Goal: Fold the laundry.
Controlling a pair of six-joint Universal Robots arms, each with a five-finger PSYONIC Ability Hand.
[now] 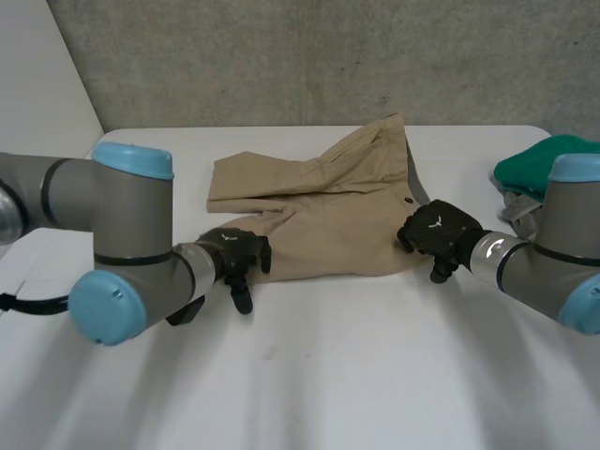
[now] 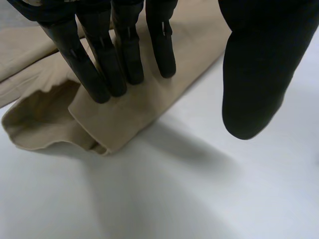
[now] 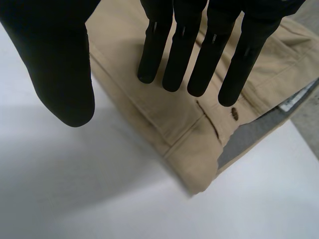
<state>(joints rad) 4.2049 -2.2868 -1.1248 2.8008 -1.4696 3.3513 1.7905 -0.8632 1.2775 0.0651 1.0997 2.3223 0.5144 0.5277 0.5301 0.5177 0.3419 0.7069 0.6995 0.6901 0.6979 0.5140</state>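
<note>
Tan trousers (image 1: 328, 206) lie part-folded on the white table (image 1: 328, 366). My left hand (image 1: 234, 253) is at their near left corner. In the left wrist view its straight fingers (image 2: 99, 64) rest on the leg hem (image 2: 124, 119) and the thumb (image 2: 254, 74) hangs apart over bare table. My right hand (image 1: 436, 230) is at the near right corner by the waistband. There its straight fingers (image 3: 199, 50) lie over the waistband (image 3: 149, 104) near a dark button (image 3: 234, 113), with the thumb (image 3: 55, 64) off the cloth's edge. Neither hand pinches the cloth.
A green garment (image 1: 534, 164) is heaped at the table's right edge, behind my right arm, with a bit of grey cloth (image 1: 514, 208) below it. A grey wall stands beyond the table's far edge. Bare table stretches in front of the trousers.
</note>
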